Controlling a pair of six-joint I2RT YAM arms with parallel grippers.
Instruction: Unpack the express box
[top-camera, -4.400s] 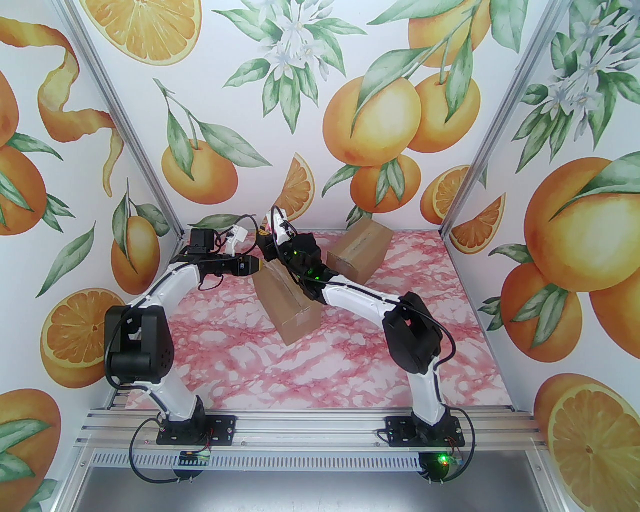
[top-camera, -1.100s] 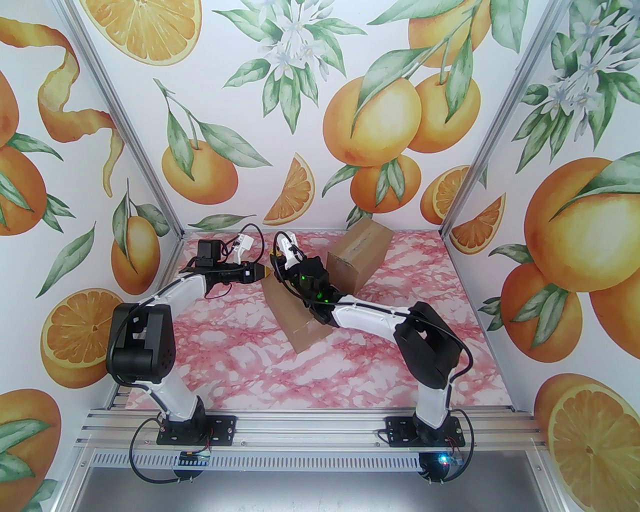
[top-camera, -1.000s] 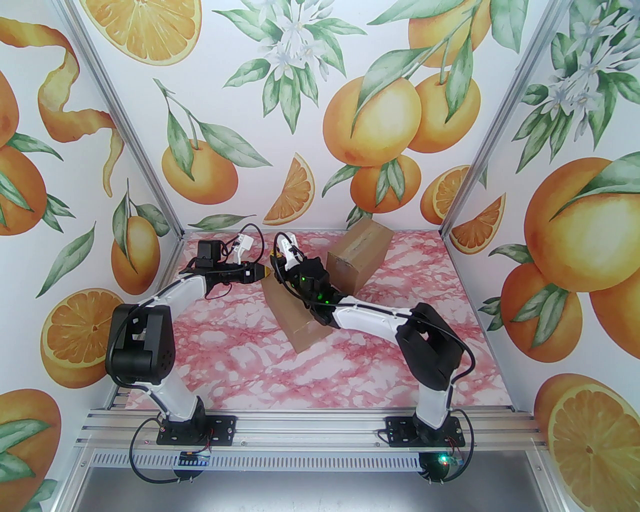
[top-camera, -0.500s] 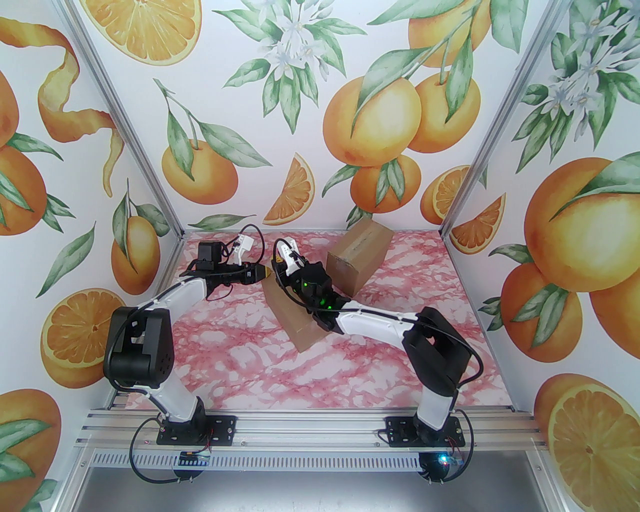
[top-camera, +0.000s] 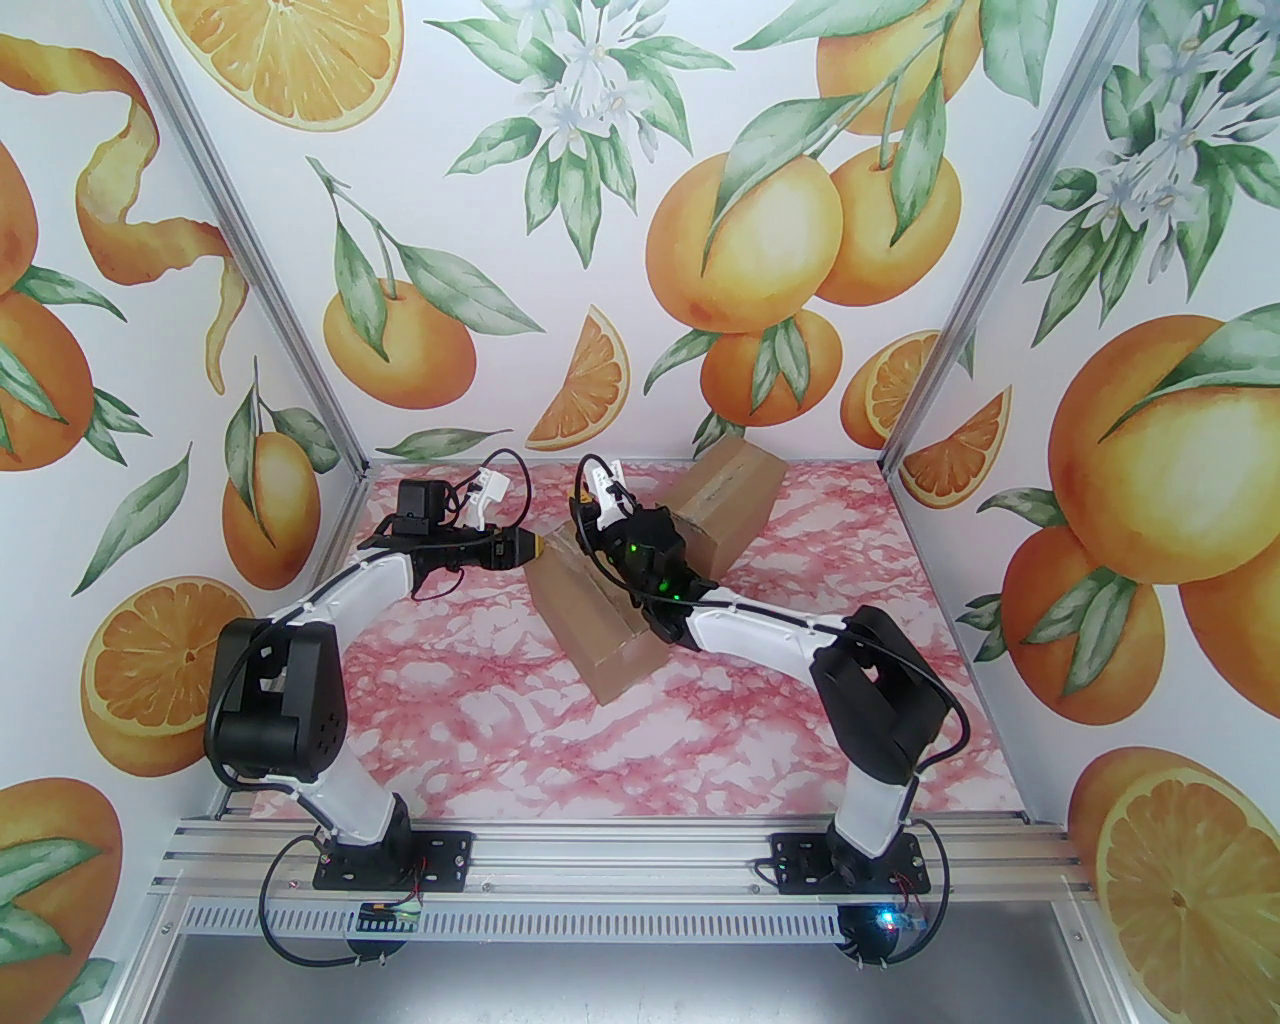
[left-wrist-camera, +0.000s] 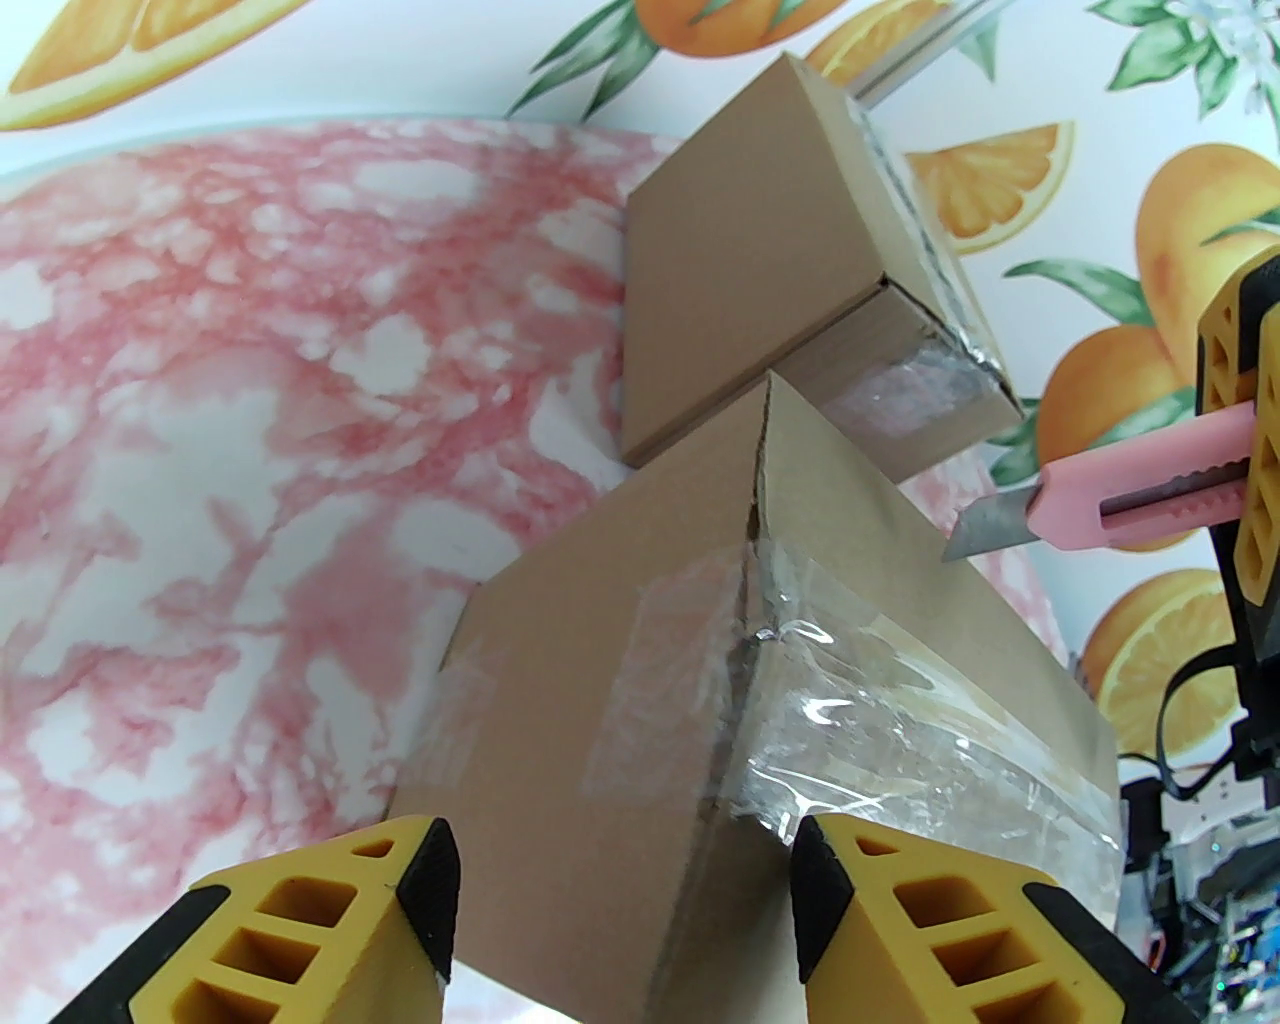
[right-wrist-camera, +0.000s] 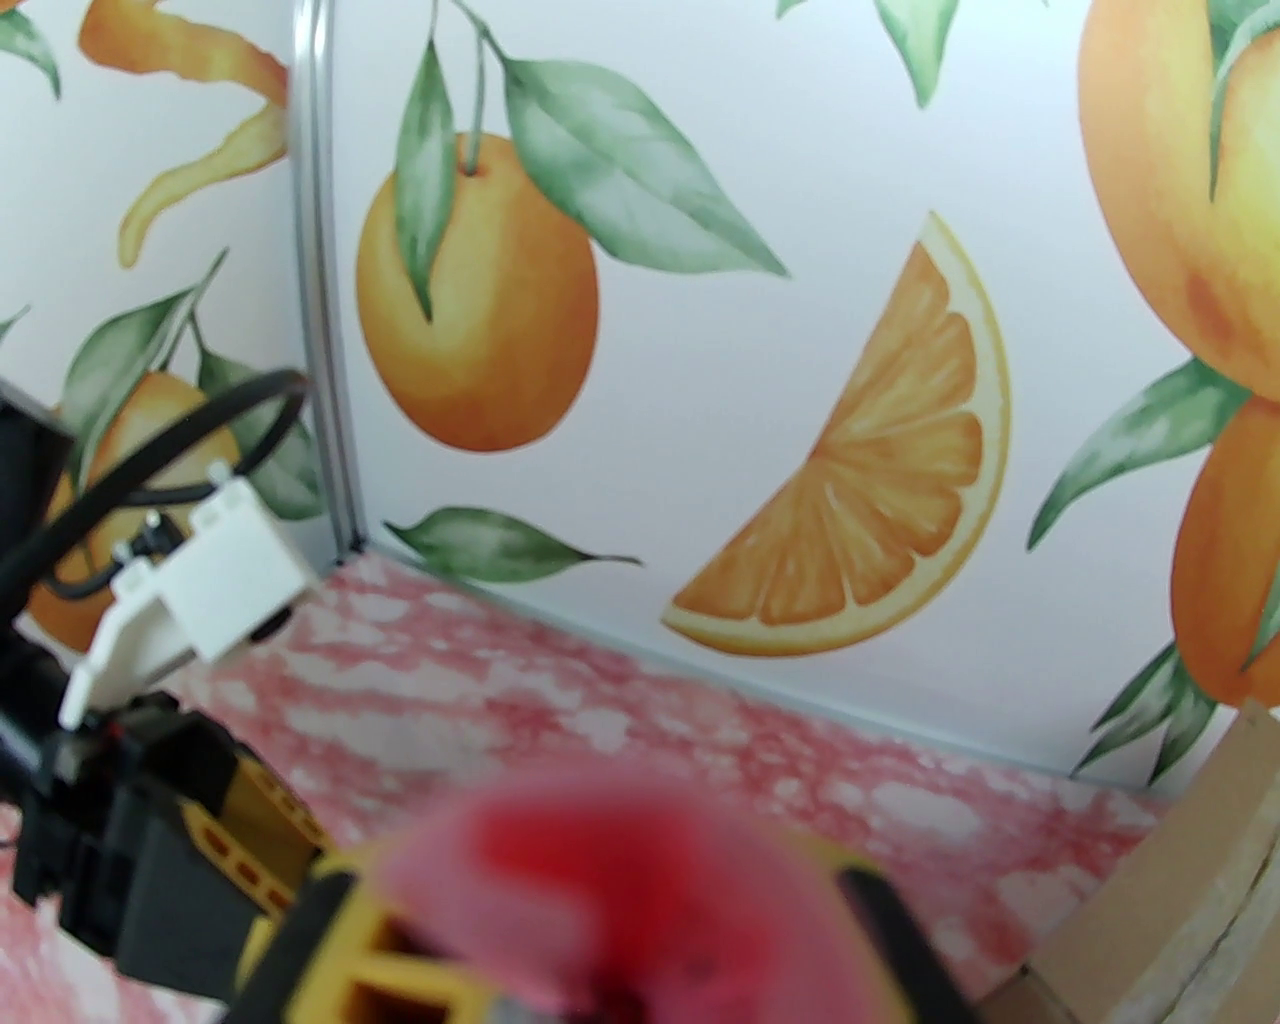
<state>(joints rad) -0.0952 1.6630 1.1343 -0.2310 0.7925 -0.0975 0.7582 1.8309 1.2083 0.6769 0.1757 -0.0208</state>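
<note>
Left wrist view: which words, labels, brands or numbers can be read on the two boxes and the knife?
None can be read.
On the near cardboard box: plain cardboard and clear tape, no print.
On the far cardboard box: a grey strip along its top edge, too blurred to read.
On the pink utility knife: no brand visible.

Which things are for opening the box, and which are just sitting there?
For the job: the taped box, the nearer one; the pink cutter, held in the right fingers.
Just sitting there: the other box behind it; the pink marble table.
</note>
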